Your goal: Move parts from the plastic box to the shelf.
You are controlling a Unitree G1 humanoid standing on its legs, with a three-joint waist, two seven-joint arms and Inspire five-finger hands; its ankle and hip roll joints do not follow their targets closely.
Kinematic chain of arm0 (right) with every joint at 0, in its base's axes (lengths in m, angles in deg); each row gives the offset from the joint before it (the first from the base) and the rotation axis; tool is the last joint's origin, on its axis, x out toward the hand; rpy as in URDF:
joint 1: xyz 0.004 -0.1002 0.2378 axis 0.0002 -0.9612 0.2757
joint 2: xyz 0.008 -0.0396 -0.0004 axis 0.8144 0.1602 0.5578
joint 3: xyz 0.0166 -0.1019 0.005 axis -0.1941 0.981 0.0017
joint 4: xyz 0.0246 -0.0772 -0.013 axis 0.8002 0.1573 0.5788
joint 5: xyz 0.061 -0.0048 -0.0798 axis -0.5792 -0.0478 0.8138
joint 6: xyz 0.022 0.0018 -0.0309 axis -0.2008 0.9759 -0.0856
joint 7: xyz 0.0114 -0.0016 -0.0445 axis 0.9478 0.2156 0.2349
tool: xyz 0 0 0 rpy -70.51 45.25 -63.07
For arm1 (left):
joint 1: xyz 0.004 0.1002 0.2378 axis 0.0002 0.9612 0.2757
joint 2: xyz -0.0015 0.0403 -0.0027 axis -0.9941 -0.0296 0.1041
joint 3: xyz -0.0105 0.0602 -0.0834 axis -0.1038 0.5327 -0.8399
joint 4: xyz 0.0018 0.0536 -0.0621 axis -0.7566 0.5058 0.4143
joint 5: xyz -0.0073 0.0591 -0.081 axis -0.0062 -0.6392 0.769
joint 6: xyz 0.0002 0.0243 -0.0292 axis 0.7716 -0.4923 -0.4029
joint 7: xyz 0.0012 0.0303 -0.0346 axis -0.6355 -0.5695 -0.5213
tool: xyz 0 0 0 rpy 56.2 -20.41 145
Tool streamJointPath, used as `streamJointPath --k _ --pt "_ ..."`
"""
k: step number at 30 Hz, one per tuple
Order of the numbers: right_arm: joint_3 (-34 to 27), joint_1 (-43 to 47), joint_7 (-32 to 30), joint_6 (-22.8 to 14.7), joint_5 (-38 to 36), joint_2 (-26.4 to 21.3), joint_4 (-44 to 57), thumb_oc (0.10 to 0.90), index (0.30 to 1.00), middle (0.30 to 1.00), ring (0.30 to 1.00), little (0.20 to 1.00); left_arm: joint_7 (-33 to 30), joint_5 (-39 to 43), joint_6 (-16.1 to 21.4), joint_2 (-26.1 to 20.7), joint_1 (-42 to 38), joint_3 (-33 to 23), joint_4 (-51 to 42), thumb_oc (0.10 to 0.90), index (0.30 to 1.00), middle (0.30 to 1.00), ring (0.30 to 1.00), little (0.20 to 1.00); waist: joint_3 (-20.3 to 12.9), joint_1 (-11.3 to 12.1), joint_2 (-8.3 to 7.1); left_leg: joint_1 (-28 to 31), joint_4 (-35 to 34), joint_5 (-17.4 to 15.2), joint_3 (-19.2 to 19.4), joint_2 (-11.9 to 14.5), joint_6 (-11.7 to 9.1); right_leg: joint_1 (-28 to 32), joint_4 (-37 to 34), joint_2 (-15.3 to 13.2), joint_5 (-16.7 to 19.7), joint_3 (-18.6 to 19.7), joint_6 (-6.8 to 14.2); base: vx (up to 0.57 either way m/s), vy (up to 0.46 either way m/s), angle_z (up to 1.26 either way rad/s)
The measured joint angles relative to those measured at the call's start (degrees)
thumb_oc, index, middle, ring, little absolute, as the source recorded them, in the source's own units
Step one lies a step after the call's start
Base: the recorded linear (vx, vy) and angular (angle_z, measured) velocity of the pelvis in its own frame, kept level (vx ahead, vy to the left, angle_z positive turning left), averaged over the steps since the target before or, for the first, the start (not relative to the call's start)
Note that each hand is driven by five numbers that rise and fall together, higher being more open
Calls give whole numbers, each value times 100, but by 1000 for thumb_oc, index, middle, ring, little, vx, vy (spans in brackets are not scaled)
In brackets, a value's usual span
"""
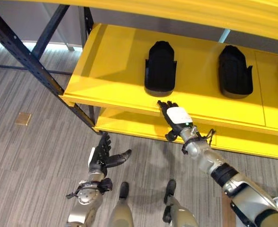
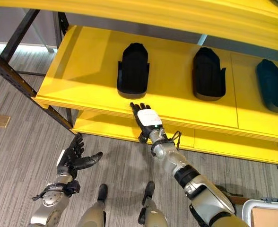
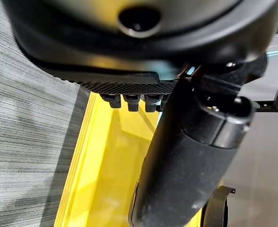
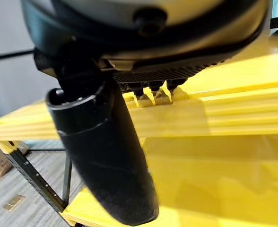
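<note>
Both eye views look steeply down from the robot's head at the yellow shelf (image 1: 115,71) crossing the upper frame and the grey floor (image 1: 30,156) at lower left; the right eye view sits slightly to the side, sharing almost the whole scene. Each wrist view looks along its own hand from very close, the left hand (image 3: 191,156) and right hand (image 4: 101,156) looming before yellow boards.

Bright, even indoor light; glare patch on the yellow shelf (image 1: 129,71) beyond the fingers; soft shadows on the grey floor (image 1: 30,156); wrist views show hand bulk blurred, close-up.
</note>
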Motion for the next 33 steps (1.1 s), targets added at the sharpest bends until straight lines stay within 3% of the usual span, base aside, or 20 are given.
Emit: streamJointPath --k 33 --pt "-19 614 -518 131 -503 171 -439 900 1000 1000 1000 1000 -139 26 116 -5 -231 -4 76 900 1000 1000 1000 1000 216 177 47 -320 3 31 -195 3 -20 -200 -4 -6 -68 -180 16 1 2 3"
